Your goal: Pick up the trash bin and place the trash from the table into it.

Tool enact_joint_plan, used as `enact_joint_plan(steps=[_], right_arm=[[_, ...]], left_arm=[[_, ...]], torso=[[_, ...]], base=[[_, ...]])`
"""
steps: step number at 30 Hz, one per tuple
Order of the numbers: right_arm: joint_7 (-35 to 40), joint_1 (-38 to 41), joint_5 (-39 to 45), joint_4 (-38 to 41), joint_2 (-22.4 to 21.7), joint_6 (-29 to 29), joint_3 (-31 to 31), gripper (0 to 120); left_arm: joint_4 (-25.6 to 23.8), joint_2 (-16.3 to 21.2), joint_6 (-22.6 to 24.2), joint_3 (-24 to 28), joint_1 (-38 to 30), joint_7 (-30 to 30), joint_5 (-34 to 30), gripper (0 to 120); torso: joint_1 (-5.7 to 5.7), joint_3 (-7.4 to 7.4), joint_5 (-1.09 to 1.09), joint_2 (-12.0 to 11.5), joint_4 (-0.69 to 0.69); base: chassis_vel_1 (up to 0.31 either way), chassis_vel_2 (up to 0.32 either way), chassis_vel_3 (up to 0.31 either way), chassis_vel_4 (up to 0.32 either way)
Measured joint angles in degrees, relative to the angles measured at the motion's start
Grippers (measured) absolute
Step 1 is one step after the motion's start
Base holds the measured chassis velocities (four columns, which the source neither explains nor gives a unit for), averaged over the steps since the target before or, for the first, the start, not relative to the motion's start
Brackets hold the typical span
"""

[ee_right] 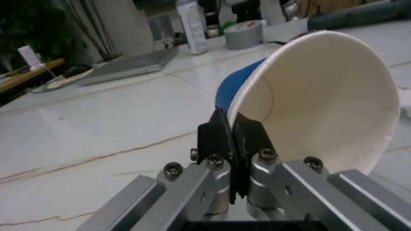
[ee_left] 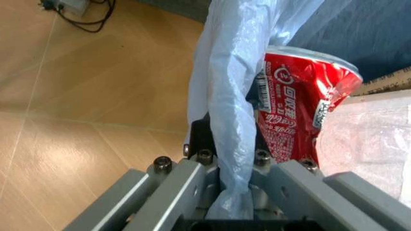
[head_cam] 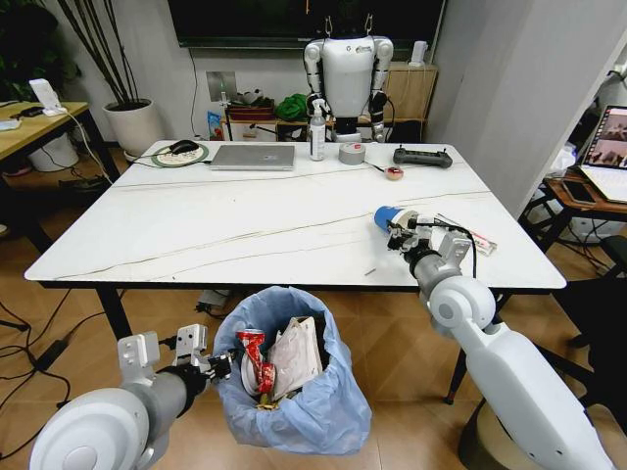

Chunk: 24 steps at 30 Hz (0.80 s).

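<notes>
Marble-look white tabletop on black legs [head_cam: 245,235] fills your forward view, above an orange-brown wood floor. Your right gripper [ee_right: 234,139] pinches the rim of the blue paper cup [ee_right: 314,96] at the table's right side. Below the near edge, your left gripper [ee_left: 228,159] clamps the round bin's crinkled light-blue bag [head_cam: 323,401], beside a red can [ee_left: 295,106].

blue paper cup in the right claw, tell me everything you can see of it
The blue paper cup has a blue outer wall and a plain white inside, which looks empty. It lies tilted on its side, its open mouth facing the right wrist camera. The right claw is shut on its rim, one finger inside and one outside. It sits near the right end of the white marble-look table, just above the top; contact with the table cannot be told.
</notes>
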Motion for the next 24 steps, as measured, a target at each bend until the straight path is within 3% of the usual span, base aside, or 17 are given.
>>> enact_joint_plan(steps=[7,15,24], right_arm=[[-6.2,-2.0,4.6,10.2,-5.1,-0.2,0.6,0],[-18.8,-2.5,13.8,21.7,-10.6,-1.6,-0.4,0],[-32.1,-6.0,6.5,24.8,-16.2,-1.2,-4.2,0]], left_arm=[[0.0,-0.4,0.0,0.2,-0.1,0.0,0.0,0],[0.0,-0.4,0.0,0.2,-0.4,0.0,-0.1,0],[0.0,0.3,0.0,0.1,-0.8,0.1,-0.2,0]], torso=[[0.0,-0.01,0.0,0.0,-0.01],[-0.01,-0.01,0.0,0.0,0.0],[-0.01,-0.01,0.0,0.0,-0.01]], base=[[0.0,0.0,0.0,0.0],[0.0,0.0,0.0,0.0],[0.0,0.0,0.0,0.0]])
